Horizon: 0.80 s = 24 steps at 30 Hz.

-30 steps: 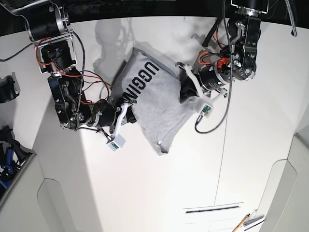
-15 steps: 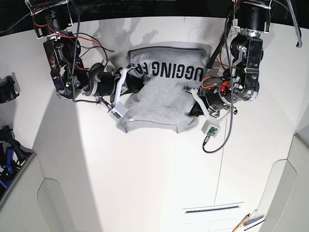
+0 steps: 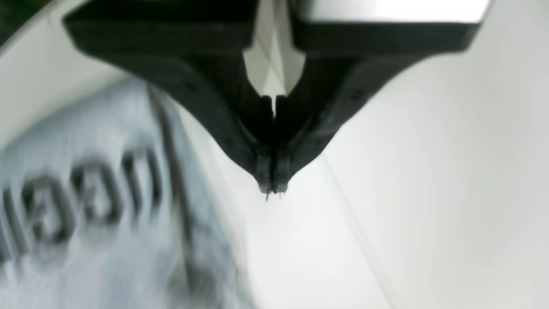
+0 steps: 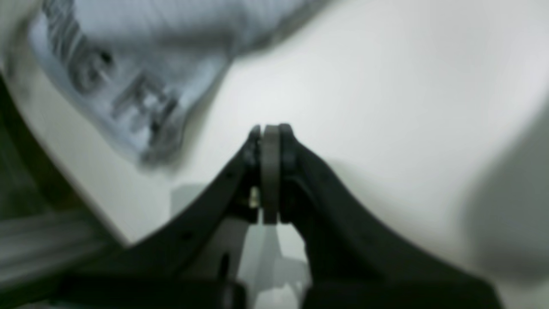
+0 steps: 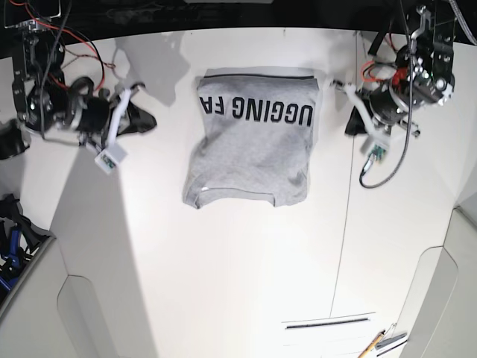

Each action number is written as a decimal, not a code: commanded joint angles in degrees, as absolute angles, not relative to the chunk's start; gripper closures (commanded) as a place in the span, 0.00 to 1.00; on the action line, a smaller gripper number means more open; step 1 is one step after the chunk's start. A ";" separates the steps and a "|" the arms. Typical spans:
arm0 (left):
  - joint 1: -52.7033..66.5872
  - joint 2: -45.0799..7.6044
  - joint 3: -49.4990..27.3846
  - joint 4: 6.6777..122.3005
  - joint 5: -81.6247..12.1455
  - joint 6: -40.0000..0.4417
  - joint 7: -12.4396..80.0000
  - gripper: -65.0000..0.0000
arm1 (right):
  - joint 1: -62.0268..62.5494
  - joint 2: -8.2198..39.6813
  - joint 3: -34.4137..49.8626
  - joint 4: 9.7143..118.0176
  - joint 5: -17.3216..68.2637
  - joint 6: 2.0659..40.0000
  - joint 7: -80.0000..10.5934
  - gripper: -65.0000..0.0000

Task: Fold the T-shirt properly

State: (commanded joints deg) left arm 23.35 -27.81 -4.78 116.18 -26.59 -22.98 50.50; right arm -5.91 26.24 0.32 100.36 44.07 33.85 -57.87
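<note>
One folded T-shirt lies mid-bench, lettering up, its lower hem uneven. Your left pincer and right pincer are both clenched on nothing, well apart from it; regrasping one layer could undo the fold.

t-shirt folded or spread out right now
Folded: the T-shirt lies as a compact block, lettered edge on top, both grippers apart from it.

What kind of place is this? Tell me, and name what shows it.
Most likely a robotics lab or test bench, not a home. Two robot arms with exposed wiring flank a bare white table, the left gripper and right gripper both off the T-shirt lying there alone.
</note>
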 joint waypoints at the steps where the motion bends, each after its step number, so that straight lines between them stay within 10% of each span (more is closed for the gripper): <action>1: 26.76 -28.45 -6.31 118.26 -26.57 -22.96 50.87 1.00 | -8.14 27.77 0.32 101.91 44.91 33.87 -58.37 1.00; 13: 64.40 -29.30 -14.59 124.11 -22.52 -30.87 48.56 1.00 | -31.83 40.58 0.01 106.69 47.53 35.18 -58.74 1.00; 24: 70.87 -32.29 -3.75 98.59 -17.37 -31.31 31.77 1.00 | -45.76 45.91 -0.97 105.86 45.12 35.16 -58.70 1.00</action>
